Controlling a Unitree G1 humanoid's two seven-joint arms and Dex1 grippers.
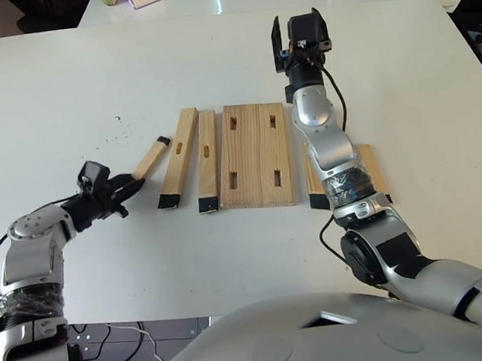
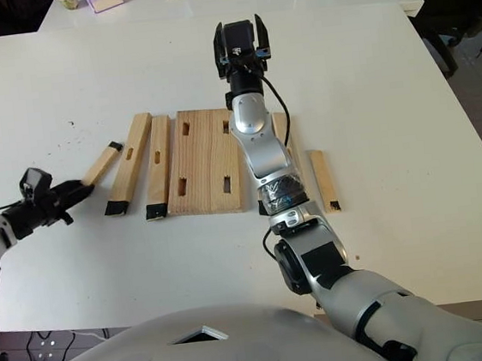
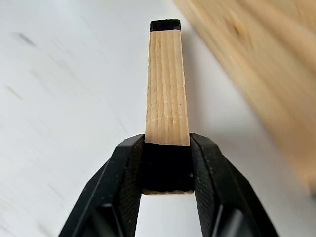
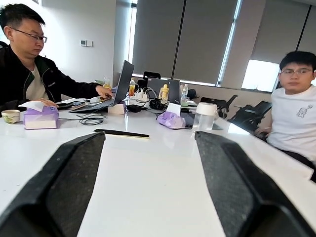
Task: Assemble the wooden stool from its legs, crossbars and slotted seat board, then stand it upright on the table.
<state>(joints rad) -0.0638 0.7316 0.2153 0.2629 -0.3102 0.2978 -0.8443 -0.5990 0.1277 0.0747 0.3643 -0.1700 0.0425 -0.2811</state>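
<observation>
- white table [image 1: 60, 96]: carries all the parts; both claws are over it.
- R arm: stretched straight fwd, forearm running over the right edge of the seat board [image 1: 256, 157]. R claw [image 2: 240, 30] sits at its far end, pointing away across the table, fingers spread wide w/ nothing btwn them.
- seat board: lies flat, four slots up, robot-side of the R claw and a bit to its left; well right of the L claw.
- L arm: elbow bent, forearm low, angled fwd-right. L claw [image 1: 131, 185] is down near the tabletop, clamped on the near end of the short bar [image 1: 151, 158].
- outer slotted bar [image 1: 180, 157] and inner slotted bar [image 1: 208, 160]: flat, side by side btwn the L claw and the seat board, black caps toward the robot. The inner one is just beside the board's left edge.
- capped bar [image 2: 324, 180]: flat, robot-side and right of the R claw, just right of the forearm.
- hidden bar [image 2: 280, 129]: partly under the R forearm.
- short bar: sticks out fwd-right from the L claw's tips. Its black-capped far end is near the outer slotted bar; can't tell if they touch.
</observation>
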